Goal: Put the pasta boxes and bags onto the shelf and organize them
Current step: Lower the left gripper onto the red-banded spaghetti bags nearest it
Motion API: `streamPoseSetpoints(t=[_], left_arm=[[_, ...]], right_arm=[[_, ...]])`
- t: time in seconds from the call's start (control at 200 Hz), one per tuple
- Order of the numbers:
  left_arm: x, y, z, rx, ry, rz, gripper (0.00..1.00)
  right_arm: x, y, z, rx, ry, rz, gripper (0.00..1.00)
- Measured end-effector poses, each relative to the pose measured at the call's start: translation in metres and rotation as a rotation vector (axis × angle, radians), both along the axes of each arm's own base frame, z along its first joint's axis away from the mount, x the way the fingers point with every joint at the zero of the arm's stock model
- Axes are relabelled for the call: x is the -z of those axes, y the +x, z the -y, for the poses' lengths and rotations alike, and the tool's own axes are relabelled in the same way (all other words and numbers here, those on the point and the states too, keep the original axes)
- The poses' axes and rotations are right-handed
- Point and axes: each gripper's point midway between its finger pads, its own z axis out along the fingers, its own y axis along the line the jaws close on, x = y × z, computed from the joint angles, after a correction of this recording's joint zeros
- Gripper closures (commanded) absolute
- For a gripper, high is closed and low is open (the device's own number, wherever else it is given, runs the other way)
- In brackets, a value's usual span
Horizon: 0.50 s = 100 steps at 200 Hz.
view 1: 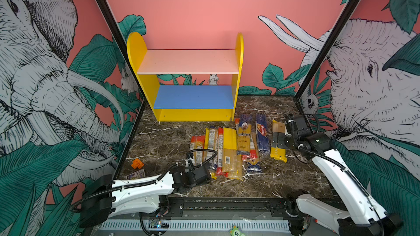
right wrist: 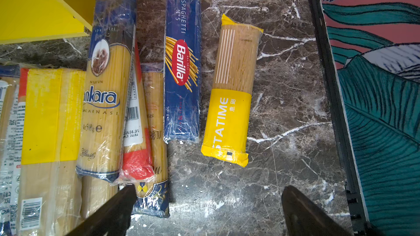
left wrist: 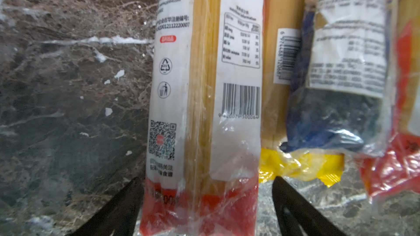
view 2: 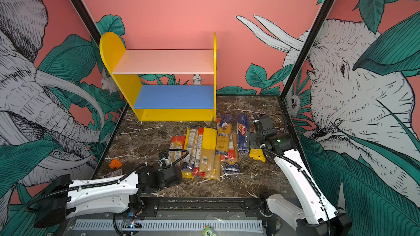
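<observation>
Ten or eleven pasta packs (view 1: pixel 229 146) lie flat in a ragged row on the marble table (view 1: pixel 163 139). They sit in front of the shelf (view 1: pixel 136 51), whose pink upper board (view 1: pixel 188 61) and blue lower board (view 1: pixel 193 97) stand well beyond both grippers.

Well apart from the left gripper, on its outer side, sits a small orange block (view 1: pixel 137 163). The left gripper (left wrist: pixel 206 179) is low at the near end of the row, jaws spread wide. Its black fingers (left wrist: pixel 122 205) stand either side of a red-ended pack (left wrist: pixel 204 87), each just clear of the wrapper, so nothing is clamped. Just outside the finger nearer the rest of the row lies a yellow-ended pack (left wrist: pixel 300 164), overlapped by a dark blue-ended bag (left wrist: pixel 329 119).

Further right, the Ankara pack (right wrist: pixel 106 91) lies ahead of the right gripper and off to one side. It rests partly on a second red-ended pack (right wrist: pixel 136 164). The Barilla box (right wrist: pixel 183 69) lies straight ahead of that gripper's gap. The yellow-banded pack (right wrist: pixel 231 96) is near the box on the far side from the Ankara pack, not touching it.

The right gripper (right wrist: pixel 208 190) hangs above the table with its jaws spread wide, holding nothing; bare marble and the blue end of a pasta pack show between its fingers (right wrist: pixel 109 214). In both top views it covers the middle of the yellow-banded pack.
</observation>
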Motion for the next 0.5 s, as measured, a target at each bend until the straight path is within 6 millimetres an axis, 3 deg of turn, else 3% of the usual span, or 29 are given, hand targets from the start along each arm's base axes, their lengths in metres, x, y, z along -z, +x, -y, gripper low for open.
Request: streamPoseSetpoints(t=[0.5], left_arm=[[0.022, 0.009, -0.007, -0.058, 0.007, -0.114, 0.09]], right_arm=[[0.001, -0.008, 0.004, -0.011, -0.016, 0.004, 0.01]])
